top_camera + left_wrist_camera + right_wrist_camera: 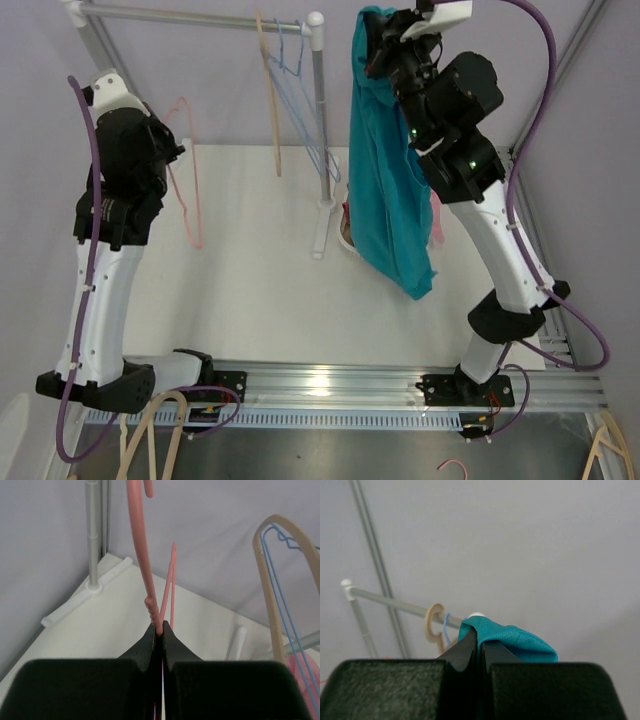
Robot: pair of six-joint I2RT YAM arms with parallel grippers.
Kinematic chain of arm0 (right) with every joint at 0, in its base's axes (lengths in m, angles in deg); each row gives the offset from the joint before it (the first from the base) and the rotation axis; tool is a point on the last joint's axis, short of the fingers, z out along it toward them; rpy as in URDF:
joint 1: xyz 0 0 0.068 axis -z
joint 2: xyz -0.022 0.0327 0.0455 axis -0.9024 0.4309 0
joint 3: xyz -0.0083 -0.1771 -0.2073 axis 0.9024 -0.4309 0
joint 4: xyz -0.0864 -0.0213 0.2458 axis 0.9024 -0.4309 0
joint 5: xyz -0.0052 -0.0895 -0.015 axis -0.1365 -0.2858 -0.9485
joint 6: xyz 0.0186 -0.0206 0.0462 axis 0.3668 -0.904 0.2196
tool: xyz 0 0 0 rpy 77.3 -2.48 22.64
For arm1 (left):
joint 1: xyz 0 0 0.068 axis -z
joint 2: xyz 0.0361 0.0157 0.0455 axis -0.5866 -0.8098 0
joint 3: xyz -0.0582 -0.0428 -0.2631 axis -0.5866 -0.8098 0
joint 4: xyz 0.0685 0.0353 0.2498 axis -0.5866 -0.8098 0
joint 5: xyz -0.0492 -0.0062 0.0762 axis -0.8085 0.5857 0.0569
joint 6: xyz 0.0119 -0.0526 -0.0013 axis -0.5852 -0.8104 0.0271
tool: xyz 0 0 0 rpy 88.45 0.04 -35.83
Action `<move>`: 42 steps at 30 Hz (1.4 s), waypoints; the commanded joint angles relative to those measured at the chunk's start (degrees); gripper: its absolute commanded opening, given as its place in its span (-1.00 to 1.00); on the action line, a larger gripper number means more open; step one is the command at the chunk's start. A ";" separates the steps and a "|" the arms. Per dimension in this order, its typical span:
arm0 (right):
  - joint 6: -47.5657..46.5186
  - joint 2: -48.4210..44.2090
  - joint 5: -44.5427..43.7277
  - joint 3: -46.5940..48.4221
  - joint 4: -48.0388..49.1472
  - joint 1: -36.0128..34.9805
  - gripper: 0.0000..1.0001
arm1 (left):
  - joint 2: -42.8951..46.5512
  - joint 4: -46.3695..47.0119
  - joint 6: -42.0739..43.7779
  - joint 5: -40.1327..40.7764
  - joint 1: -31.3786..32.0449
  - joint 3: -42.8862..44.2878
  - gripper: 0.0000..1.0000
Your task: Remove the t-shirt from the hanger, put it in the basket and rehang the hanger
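Overhead view from behind; close wrist views, clothes rail (190, 16) shared.

Beige hanger (267, 600) and blue wire hanger (300, 105) on a metal rack (319, 120), white table (250, 300) beneath

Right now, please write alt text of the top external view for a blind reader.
The right gripper, shut, holds up a teal fabric t-shirt that hangs down. The left gripper, shut, grips a thin pink plastic hanger, apart from the shirt, near a metal clothes rail.
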 commanded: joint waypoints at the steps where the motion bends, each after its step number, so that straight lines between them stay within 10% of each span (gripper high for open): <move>1: -4.24 4.41 -0.55 10.18 2.52 2.94 -1.00 | 0.58 13.59 4.12 -2.27 -0.61 -4.41 -0.99; 13: 1.90 7.85 0.68 7.05 7.37 15.68 -1.00 | -1.61 25.64 9.21 -5.96 -0.61 -7.34 -0.99; 26: 29.66 0.46 6.04 -42.59 -9.15 17.53 -1.00 | -11.98 22.92 12.82 -9.04 -0.61 6.54 -0.99; 35: 32.58 20.31 16.31 -42.61 -28.31 20.87 -1.00 | -16.20 21.95 13.71 -13.43 -0.61 11.83 -0.99; 42: 33.11 29.64 23.35 -49.20 -24.90 23.60 -1.00 | -18.39 22.04 16.78 -16.07 -1.13 14.72 -0.99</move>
